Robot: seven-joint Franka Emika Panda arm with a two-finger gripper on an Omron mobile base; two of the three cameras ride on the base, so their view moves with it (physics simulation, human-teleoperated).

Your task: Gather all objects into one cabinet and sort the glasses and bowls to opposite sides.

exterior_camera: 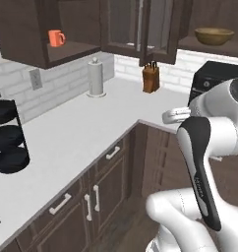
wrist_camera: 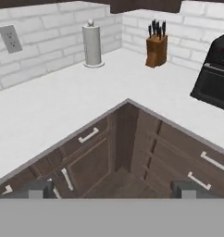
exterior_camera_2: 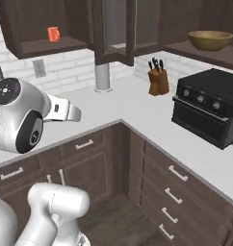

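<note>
Gripper [wrist_camera: 112, 189]: two small dark fingertips [wrist_camera: 40, 189] spread wide apart at the bottom of the hand view, nothing between them; poised over the inner corner of the L-shaped white counter [wrist_camera: 49, 111] and the dark brown drawer fronts below.

Bright orange handled mug [exterior_camera: 56, 38]: upright on the shelf of the dark brown wall cabinet [exterior_camera: 22, 34] at far left, alone in that open compartment.

Wide tan wooden bowl [exterior_camera_2: 210, 40]: upright on the long dark shelf board [exterior_camera_2: 205, 54] at far right, above the black toaster oven [exterior_camera_2: 210, 113], well apart from the mug.

White paper-towel roll on its stand [wrist_camera: 92, 45]: on the counter against the white brick wall, left of the corner.

Brown wooden knife block with dark handles [wrist_camera: 156, 48]: on the counter, right of the corner, between roll and oven.

Black round stacked trays [exterior_camera: 8, 142]: on the counter at near left.

Grey wall socket [wrist_camera: 9, 39]: on the brick, left of the roll.
</note>
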